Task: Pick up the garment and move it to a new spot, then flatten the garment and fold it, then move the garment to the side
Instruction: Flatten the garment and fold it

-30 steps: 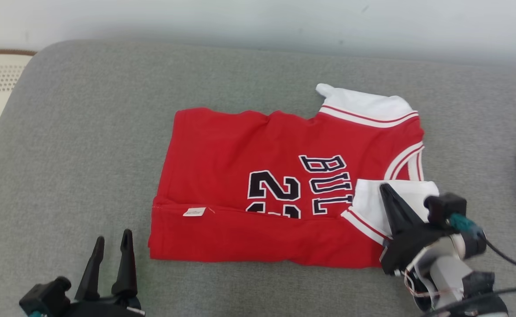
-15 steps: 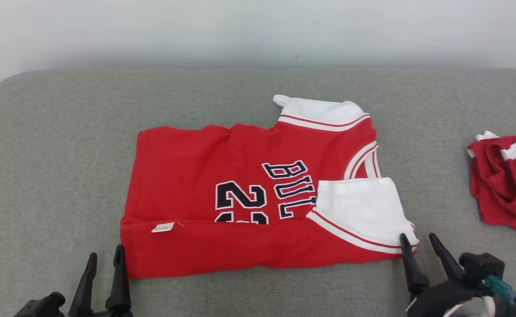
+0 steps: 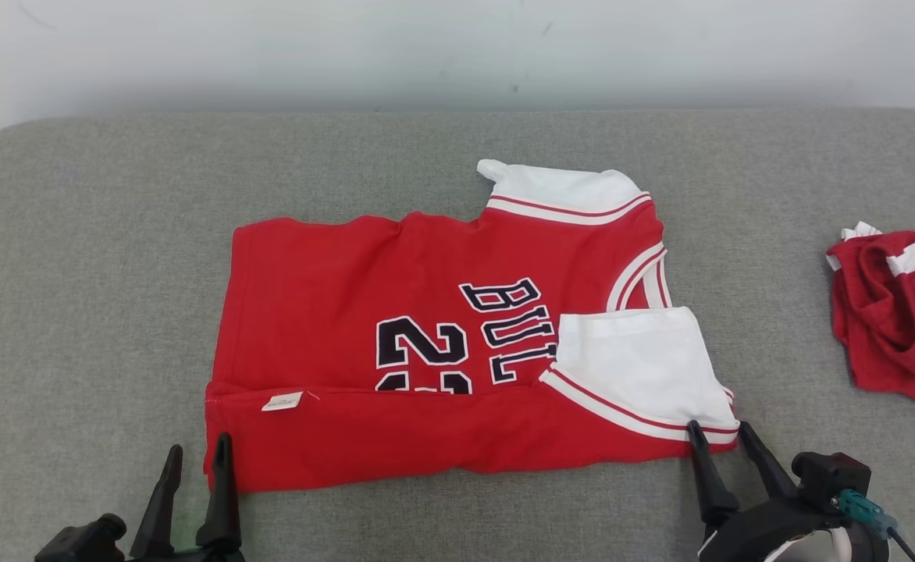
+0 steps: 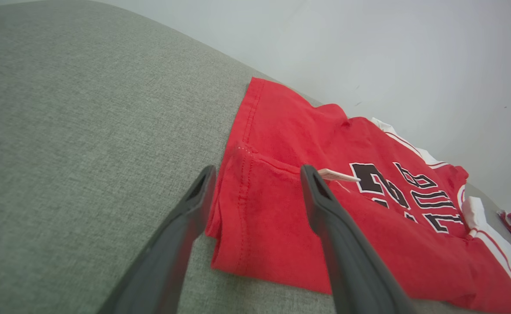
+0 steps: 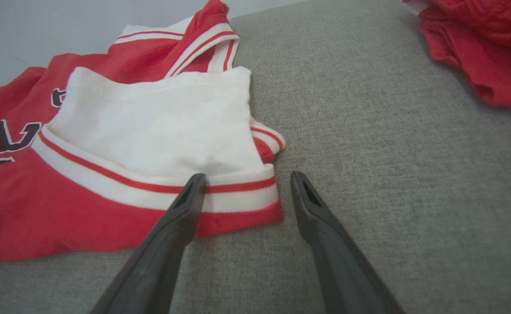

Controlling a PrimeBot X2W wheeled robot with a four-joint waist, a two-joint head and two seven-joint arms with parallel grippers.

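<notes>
The garment [image 3: 395,312] is a red jersey with white sleeves and black lettering. It lies flat on the grey cushion [image 3: 98,257], its near long edge folded over so a small white label faces up. My left gripper [image 3: 196,451] is open at the jersey's near left corner [image 4: 238,205], and its fingers straddle that corner in the left wrist view. My right gripper [image 3: 719,433] is open at the near right corner, by the folded white sleeve [image 5: 159,126]. In the right wrist view the striped hem corner [image 5: 242,200] lies between the fingers. Nothing is gripped.
A second crumpled red and white garment [image 3: 898,312] lies at the cushion's right edge, also seen in the right wrist view [image 5: 478,52]. A pale wall [image 3: 457,47] runs behind the cushion. Bare grey fabric stretches to the jersey's left and front.
The right gripper let go of the white sleeve and drew back to the near right corner, now open. The camera swung right, so the whole scene shifted left. The left gripper stayed open.
</notes>
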